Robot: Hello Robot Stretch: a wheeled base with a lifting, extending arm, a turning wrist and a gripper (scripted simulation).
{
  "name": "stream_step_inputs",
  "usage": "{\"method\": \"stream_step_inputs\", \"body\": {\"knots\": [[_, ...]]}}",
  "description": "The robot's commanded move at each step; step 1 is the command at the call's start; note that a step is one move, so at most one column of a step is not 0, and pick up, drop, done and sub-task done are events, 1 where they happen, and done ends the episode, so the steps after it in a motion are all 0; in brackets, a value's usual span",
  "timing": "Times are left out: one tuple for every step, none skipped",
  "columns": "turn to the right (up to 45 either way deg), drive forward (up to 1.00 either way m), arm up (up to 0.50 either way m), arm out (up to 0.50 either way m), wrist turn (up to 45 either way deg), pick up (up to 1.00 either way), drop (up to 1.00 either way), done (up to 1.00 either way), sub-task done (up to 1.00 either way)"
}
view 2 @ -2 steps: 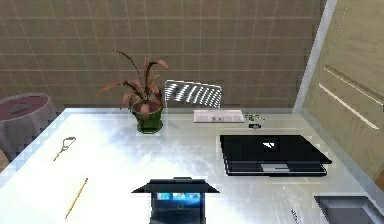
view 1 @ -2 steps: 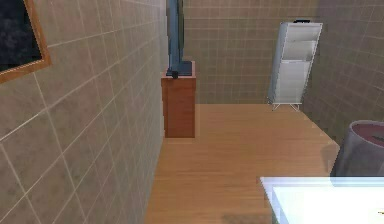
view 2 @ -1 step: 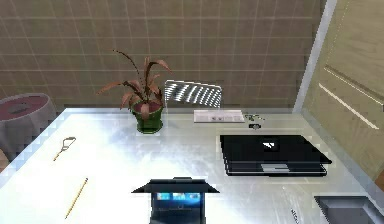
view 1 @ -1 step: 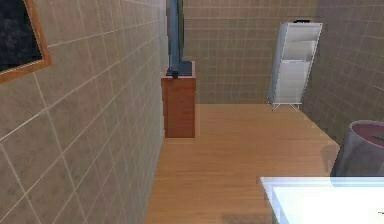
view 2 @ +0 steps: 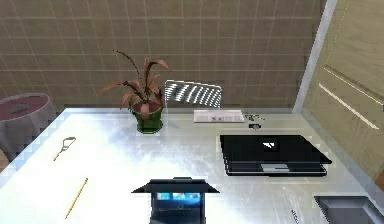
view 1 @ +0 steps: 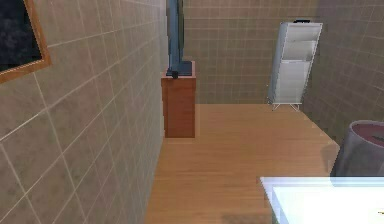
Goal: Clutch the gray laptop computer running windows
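Approach step at the table (view 2: 120, 160).
The lit laptop (view 2: 178, 197) sat nearest; next, reach to it; the gripper's state could not be told.

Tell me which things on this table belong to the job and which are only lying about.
Job: open laptop with lit screen, probably.
Lying about: closed black laptop, potted plant, pencil, papers, grey flat object at the arm side view's lower right.
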Motion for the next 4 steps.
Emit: {"method": "stream_step_inputs", "body": {"knots": [[0.0, 0.0, 0.0, 0.04, 0.0, 0.0, 0.0, 0.0, 0.0], [0.0, 0.0, 0.0, 0.0, 45.0, 0.0, 0.0, 0.0, 0.0], [0.0, 0.0, 0.0, 0.0, 45.0, 0.0, 0.0, 0.0, 0.0], [0.0, 0.0, 0.0, 0.0, 45.0, 0.0, 0.0, 0.0, 0.0]]}}
